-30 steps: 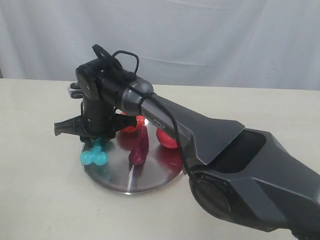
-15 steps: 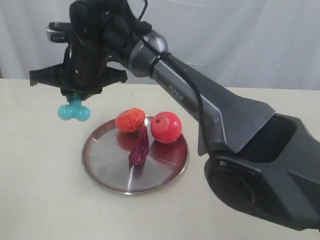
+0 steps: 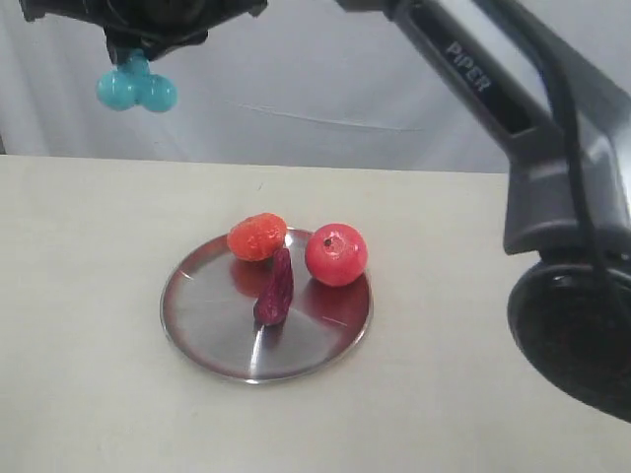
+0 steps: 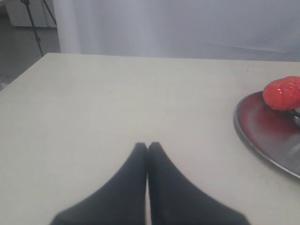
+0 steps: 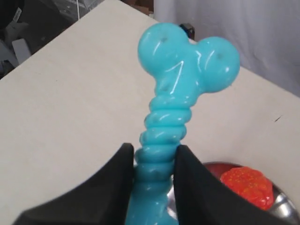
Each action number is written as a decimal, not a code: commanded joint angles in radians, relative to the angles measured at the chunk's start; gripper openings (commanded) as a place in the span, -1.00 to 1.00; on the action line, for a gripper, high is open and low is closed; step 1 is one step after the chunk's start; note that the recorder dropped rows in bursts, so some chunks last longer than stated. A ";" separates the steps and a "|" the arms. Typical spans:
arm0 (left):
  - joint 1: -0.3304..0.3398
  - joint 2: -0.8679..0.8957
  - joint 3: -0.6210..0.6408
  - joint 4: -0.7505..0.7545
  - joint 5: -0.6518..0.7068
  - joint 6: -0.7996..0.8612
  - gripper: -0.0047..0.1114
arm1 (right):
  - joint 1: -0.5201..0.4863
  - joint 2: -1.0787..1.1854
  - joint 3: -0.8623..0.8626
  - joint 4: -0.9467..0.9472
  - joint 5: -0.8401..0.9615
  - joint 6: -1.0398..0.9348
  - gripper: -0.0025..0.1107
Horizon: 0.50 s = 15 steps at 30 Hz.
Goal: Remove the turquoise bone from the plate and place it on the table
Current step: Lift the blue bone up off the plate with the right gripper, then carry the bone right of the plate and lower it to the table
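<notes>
The turquoise bone (image 3: 136,87) hangs high above the table (image 3: 79,296), up and to the left of the plate (image 3: 212,330). My right gripper (image 5: 154,152) is shut on its ribbed shaft (image 5: 161,136), and the two knobs point away from the jaws. In the exterior view that gripper (image 3: 133,51) sits at the top edge, mostly cut off. My left gripper (image 4: 147,145) is shut with nothing in it, well above the bare table (image 4: 93,103), away from the plate.
On the silver plate lie a dark purple elongated piece (image 3: 276,288), an orange-red strawberry-like toy (image 3: 256,236) and a red apple-like ball (image 3: 335,253). The right arm's dark body (image 3: 572,296) fills the right side. A white curtain (image 3: 345,79) hangs behind the table.
The right gripper has risen steeply with the bone, from just over the plate's left edge to high above the table, drifting slightly left. The red ball has rolled a little; the other toys on the plate have not moved.
</notes>
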 commanded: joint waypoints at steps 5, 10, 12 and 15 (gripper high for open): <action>0.004 -0.001 0.003 -0.002 -0.005 -0.004 -0.92 | 0.003 -0.186 -0.008 -0.156 -0.008 -0.025 -0.96; 0.004 -0.001 0.003 -0.002 -0.005 -0.004 -0.92 | 0.003 -0.381 -0.008 -0.270 -0.008 -0.049 -0.96; 0.004 -0.001 0.003 -0.002 -0.005 -0.004 -0.92 | 0.000 -0.445 -0.008 -0.350 -0.008 -0.049 -0.96; 0.004 -0.001 0.003 -0.002 -0.005 -0.004 -0.92 | -0.039 -0.535 0.027 -0.389 -0.008 -0.049 -0.96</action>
